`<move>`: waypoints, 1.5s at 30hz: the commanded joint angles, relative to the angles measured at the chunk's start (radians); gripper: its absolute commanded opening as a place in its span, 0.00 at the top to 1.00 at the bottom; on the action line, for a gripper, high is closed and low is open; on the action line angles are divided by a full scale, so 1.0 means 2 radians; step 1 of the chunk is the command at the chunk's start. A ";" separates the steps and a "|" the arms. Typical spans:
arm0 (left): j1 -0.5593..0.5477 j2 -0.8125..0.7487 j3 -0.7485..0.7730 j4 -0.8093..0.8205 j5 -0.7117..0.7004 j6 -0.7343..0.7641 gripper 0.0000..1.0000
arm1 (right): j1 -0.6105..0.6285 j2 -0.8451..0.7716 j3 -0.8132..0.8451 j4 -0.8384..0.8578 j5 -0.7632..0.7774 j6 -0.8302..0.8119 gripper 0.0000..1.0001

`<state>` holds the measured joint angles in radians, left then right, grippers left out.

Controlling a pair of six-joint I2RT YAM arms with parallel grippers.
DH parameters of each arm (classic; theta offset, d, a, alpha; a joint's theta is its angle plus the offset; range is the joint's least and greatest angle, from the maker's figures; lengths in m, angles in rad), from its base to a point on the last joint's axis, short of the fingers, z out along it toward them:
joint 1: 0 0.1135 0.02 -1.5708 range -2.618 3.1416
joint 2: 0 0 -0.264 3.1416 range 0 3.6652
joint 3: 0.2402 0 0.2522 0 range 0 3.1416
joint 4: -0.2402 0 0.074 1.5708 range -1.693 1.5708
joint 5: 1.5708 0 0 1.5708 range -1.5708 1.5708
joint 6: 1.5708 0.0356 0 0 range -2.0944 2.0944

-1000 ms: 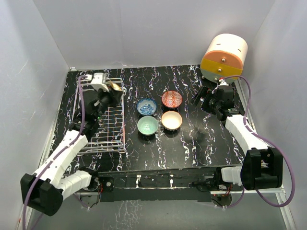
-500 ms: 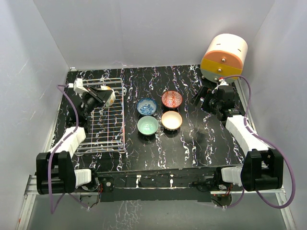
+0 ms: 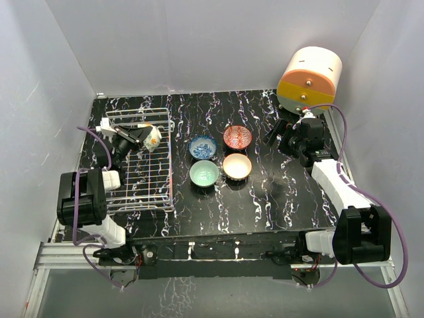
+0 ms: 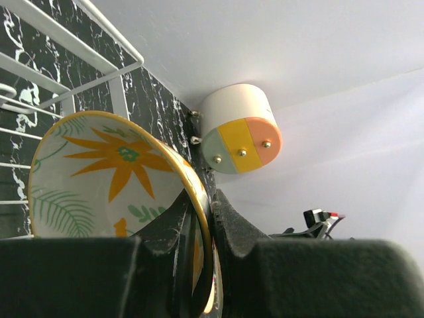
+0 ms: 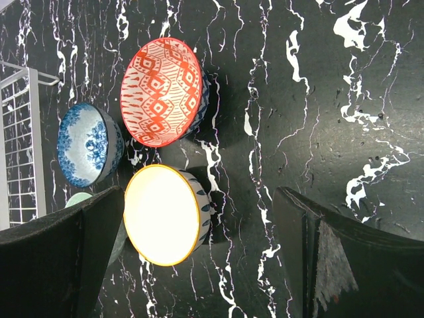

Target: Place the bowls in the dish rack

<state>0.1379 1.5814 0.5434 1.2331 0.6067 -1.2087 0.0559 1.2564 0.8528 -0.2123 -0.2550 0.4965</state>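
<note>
Yellow leaf-patterned bowl (image 4: pixel 99 165): held on edge over the far end of the dish rack (image 3: pixel 169 173); contact with the wires cannot be told. Left gripper (image 4: pixel 202 225): fingers clamped on its rim, one inside, one outside. Recommendation: lower until the bowl bears on the grid, lean it against the far wall, then release; letting go early risks a roll. Four bowls (image 3: pixel 204 173) sit grouped on the table (image 3: pixel 278 199) beside the rack. Right gripper (image 3: pixel 277 136): fingers wide apart, empty.

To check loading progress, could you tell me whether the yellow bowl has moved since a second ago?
Yes. Held in the left gripper, the yellow bowl moved lower over the dish rack's far end.
</note>
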 commanded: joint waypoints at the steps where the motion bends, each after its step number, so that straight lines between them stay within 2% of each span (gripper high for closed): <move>1: 0.002 0.014 0.024 0.104 0.032 -0.051 1.00 | -0.003 -0.005 0.002 0.019 0.010 -0.007 0.02; 3: 0.002 0.022 0.032 0.088 0.038 -0.054 1.00 | -0.003 -0.005 0.000 0.019 0.011 -0.007 0.02; 11: 0.003 0.035 0.056 -0.059 0.041 -0.028 1.00 | -0.003 -0.007 -0.003 0.019 0.012 -0.005 0.02; 14: 0.003 0.050 0.059 -0.053 0.049 -0.039 1.00 | -0.003 -0.007 -0.004 0.019 0.012 -0.006 0.01; 18: 0.004 0.081 0.058 0.006 0.058 -0.076 1.00 | -0.003 -0.007 -0.005 0.019 0.013 -0.006 0.02; 22: 0.007 0.089 0.057 -0.008 0.058 -0.074 1.00 | -0.003 -0.007 -0.006 0.019 0.013 -0.006 0.02; 23: 0.008 0.087 0.056 -0.010 0.055 -0.070 0.98 | -0.003 -0.007 -0.006 0.019 0.013 -0.007 0.02; 27: 0.014 0.078 0.049 -0.054 0.047 -0.056 0.74 | -0.003 -0.007 -0.007 0.019 0.013 -0.008 0.02; 40: 0.028 0.017 0.079 -0.262 0.005 0.049 0.54 | -0.003 -0.005 -0.004 0.022 0.007 -0.007 0.01; 45: 0.030 -0.001 0.097 -0.338 -0.020 0.088 0.52 | -0.003 -0.005 -0.003 0.022 0.008 -0.006 0.02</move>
<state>0.1898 1.6569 0.6849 0.7189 0.6044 -1.1275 0.0559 1.2564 0.8524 -0.2123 -0.2382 0.4957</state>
